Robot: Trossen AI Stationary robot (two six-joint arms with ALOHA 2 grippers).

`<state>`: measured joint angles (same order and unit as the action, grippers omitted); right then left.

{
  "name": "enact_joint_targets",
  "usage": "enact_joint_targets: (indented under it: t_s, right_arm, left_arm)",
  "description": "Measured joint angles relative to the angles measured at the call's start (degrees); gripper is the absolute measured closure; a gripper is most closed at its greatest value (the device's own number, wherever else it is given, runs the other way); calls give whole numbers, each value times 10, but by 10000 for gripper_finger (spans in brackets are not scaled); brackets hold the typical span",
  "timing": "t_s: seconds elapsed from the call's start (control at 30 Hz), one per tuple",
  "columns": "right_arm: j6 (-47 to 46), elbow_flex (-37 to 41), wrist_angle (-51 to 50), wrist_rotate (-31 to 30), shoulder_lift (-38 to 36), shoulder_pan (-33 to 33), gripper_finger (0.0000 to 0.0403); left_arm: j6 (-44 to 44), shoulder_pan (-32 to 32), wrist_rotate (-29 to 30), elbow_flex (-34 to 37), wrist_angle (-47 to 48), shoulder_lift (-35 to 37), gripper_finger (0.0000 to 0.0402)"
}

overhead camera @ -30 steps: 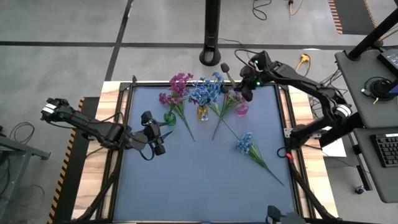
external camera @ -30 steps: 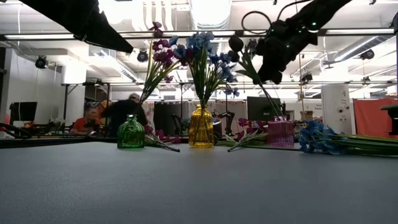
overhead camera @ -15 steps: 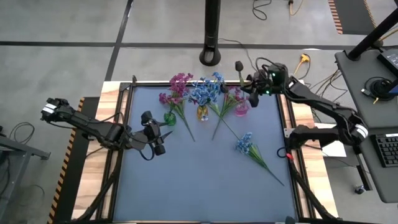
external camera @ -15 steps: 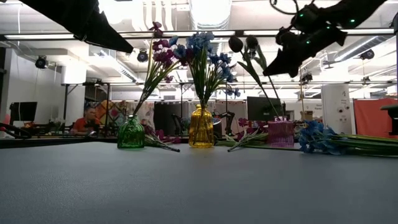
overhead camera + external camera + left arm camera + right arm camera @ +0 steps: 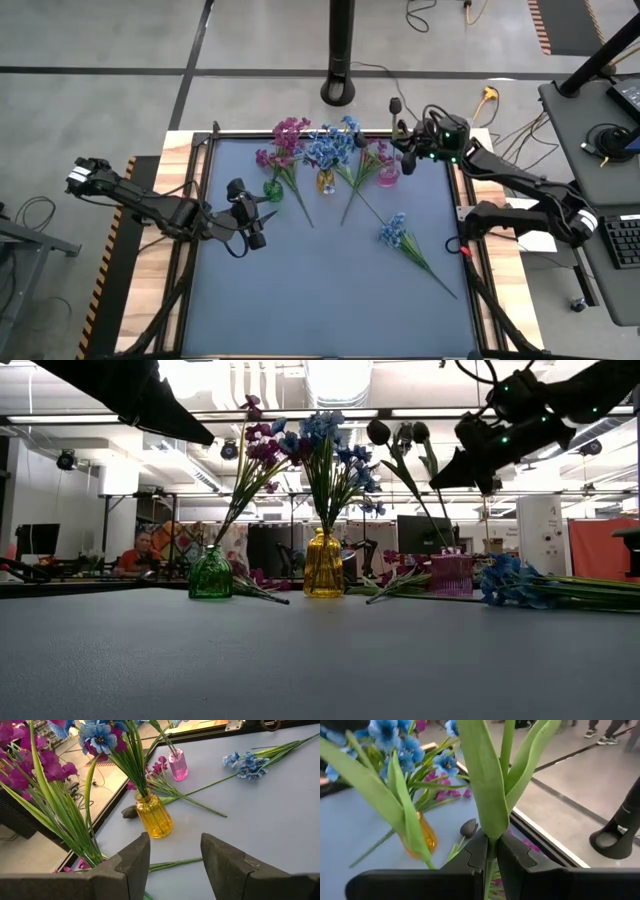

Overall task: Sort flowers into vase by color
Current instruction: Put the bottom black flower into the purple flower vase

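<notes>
The dark purple tulip sprig (image 5: 487,780) is clamped by its stem between the closed jaws of the right gripper (image 5: 408,152), its lower end down in the pink vase near the far right corner of the worktop (image 5: 320,290), its dark buds (image 5: 379,431) leaning out above the pink vase (image 5: 452,575). Magenta flowers (image 5: 256,445) stand in the green vase (image 5: 210,573); blue flowers (image 5: 330,445) fill the yellow vase (image 5: 153,815) next to it. Another blue sprig (image 5: 400,237) lies flat on the worktop's right side, and a few stems lie near the vases. The left gripper (image 5: 252,212) hangs near the green vase, jaws apart and empty.
</notes>
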<state>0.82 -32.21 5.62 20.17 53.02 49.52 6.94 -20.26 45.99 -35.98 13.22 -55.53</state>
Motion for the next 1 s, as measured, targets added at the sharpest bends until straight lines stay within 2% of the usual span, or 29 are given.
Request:
enact_joint_targets:
  t_s: [0.1, 0.27, 0.67, 1.0]
  right_arm:
    - [-14, 17, 22, -22, -1, 0, 375]
    - [-37, 40, 58, -23, -1, 0, 375]
    - [-42, 45, 67, -24, 0, 0, 373]
    - [-45, 49, 67, -24, -1, 0, 314]
  left_arm:
    - [0, 0, 0, 0, 0, 0, 242]
    - [0, 0, 0, 0, 0, 0, 242]
    - [0, 0, 0, 0, 0, 0, 242]
    - [0, 0, 0, 0, 0, 0, 242]
